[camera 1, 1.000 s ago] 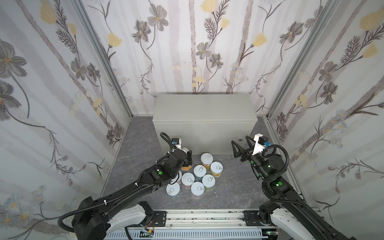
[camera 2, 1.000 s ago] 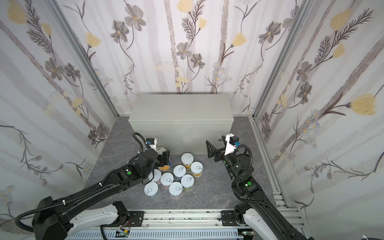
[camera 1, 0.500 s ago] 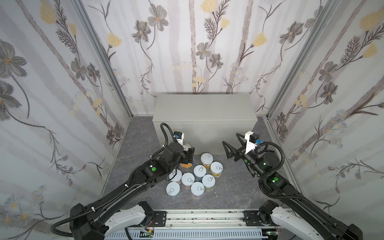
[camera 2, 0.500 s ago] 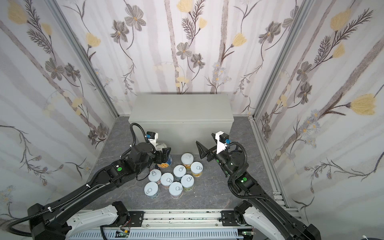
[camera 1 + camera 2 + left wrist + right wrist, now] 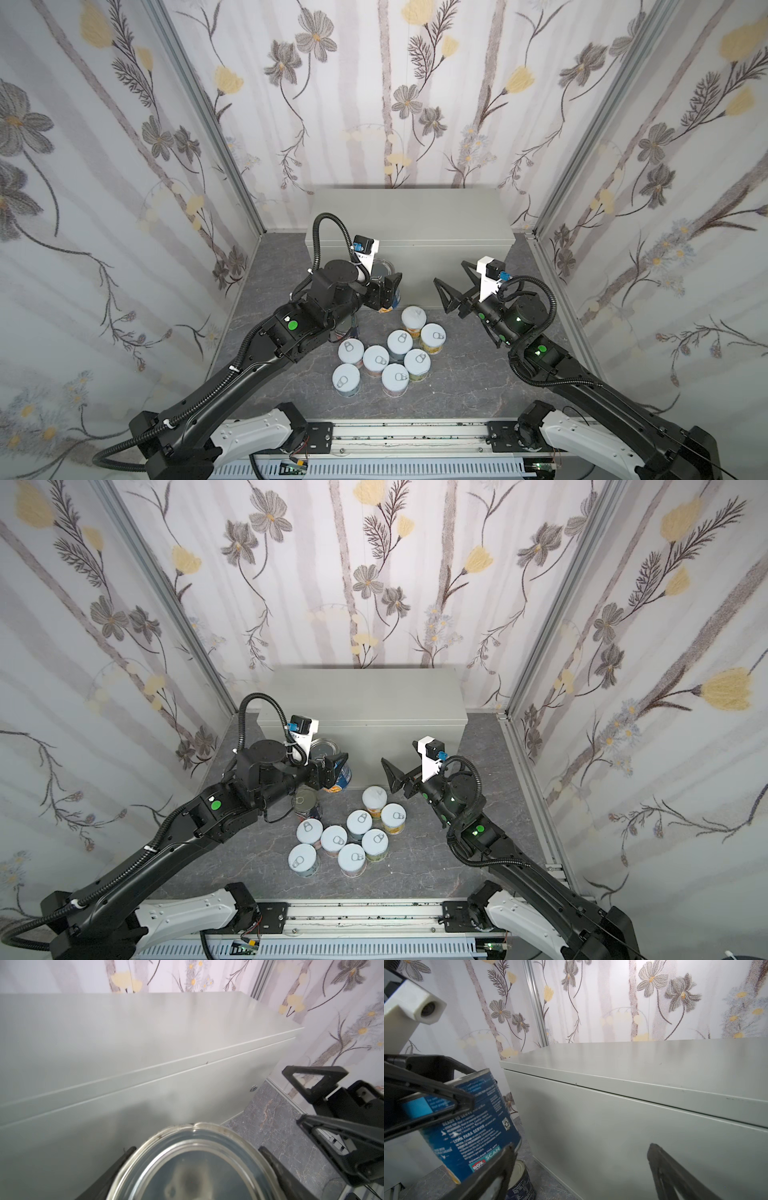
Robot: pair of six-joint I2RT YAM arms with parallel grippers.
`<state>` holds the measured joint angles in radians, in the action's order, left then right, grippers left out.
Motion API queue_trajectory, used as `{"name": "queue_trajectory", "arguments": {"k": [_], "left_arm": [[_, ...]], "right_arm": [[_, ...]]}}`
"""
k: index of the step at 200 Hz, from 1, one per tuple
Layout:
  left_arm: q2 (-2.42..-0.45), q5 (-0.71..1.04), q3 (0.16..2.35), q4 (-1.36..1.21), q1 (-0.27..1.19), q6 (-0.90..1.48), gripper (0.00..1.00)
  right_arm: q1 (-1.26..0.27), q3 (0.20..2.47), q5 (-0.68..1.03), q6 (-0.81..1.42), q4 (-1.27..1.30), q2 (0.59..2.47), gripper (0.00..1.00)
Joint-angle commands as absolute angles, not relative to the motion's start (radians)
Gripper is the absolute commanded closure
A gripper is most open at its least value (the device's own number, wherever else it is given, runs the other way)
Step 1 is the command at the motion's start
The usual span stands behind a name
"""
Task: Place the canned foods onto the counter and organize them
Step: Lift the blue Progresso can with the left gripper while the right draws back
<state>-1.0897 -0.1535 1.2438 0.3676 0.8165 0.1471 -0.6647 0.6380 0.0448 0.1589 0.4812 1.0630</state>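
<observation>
Lifted higher, left gripper [image 5: 196, 1163] clamps the steel-topped blue cylindrical can [image 5: 477, 1126]; right gripper [image 5: 451, 275] gapes empty.

Both top views are looking steeply down over the whole scene; both wrist cameras are sitting low and close, facing the shared bench [image 5: 633, 1126]

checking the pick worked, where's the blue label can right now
Left of centre in both top views: the blue-label can is gripped by the left end effector, lifted in front of the counter, near the navy can.
</observation>
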Motion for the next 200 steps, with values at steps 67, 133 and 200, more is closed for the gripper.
{"name": "queue_trajectory", "arguments": {"k": [67,133,200], "left_arm": [[-1.195,-0.229,1.486,0.143,0.812,-0.057,1.0],[-1.315,-0.344,1.676,0.175,0.706,-0.143,1.0],[-1.459,-0.226,1.838,0.194,0.496,-0.126,1.0]], "right_arm": [[-0.664,0.692,0.066,0.189,0.542,1.08,0.0],[-0.665,0.741,0.011,0.201,0.502,1.072,0.0],[-0.665,0.741,-0.064,0.222,0.471,1.066,0.0]]}}
